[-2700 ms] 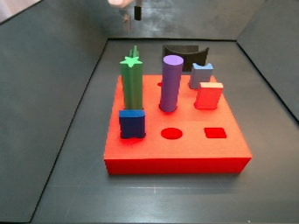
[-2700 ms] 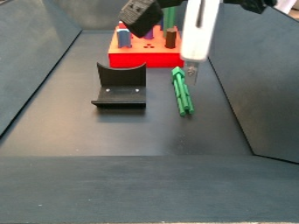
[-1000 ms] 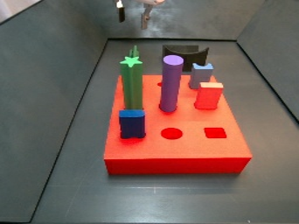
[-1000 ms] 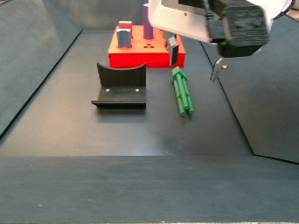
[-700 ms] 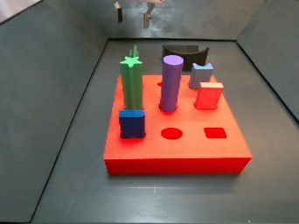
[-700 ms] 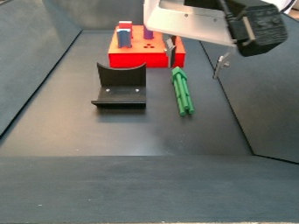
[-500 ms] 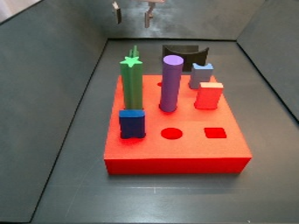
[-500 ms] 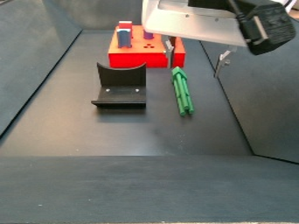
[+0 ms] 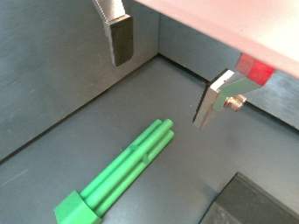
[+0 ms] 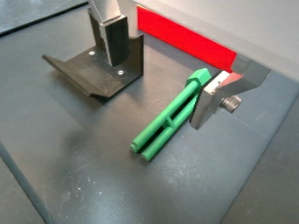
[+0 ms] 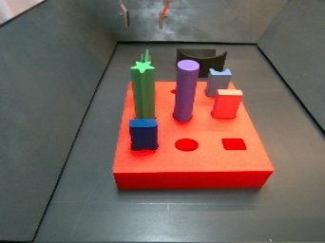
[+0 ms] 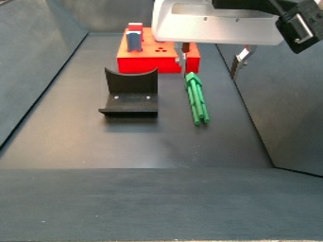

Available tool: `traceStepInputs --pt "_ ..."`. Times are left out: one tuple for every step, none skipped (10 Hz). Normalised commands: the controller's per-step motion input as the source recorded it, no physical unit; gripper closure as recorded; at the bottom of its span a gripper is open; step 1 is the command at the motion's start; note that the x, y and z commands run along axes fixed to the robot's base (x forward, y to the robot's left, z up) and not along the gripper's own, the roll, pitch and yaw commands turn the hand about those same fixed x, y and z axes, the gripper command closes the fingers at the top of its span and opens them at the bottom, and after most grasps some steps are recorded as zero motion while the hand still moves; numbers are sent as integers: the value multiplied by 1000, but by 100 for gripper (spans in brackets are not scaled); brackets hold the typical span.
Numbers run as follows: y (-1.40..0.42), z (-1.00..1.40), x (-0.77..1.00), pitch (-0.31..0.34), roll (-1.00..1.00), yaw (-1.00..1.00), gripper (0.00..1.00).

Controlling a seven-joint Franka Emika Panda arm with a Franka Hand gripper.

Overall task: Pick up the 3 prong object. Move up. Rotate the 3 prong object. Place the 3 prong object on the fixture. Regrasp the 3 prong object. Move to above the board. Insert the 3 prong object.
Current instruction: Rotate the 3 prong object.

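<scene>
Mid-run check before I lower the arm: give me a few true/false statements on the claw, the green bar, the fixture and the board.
1. The claw is open, holding nothing. True.
2. The green bar stands upright in the board. False: it lies flat on the floor, off the board.
3. The fixture has nothing on it. True.
4. The claw's fingers touch the bar. False: in both wrist views they hang above it, apart.
5. The bar rests on the fixture. False: it lies beside it.
</scene>
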Motion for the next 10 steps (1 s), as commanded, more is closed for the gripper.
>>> traceStepInputs --pt "0 -1000 0 0 0 0 0" --pt "2 -1000 6 -10 3 -66 0" --pt "5 -1000 14 -25 9 -63 0" --pt "7 -1000 16 -27 12 -52 0" --pt "10 -1000 19 -28 14 -45 0" --pt "16 -1000 28 -27 18 -34 0" --pt "22 -1000 36 -22 20 -32 0" --pt "27 -897 39 -21 24 -28 0" --pt "26 -803 37 -21 26 -26 0" --pt "25 -619 37 -26 31 -25 0"
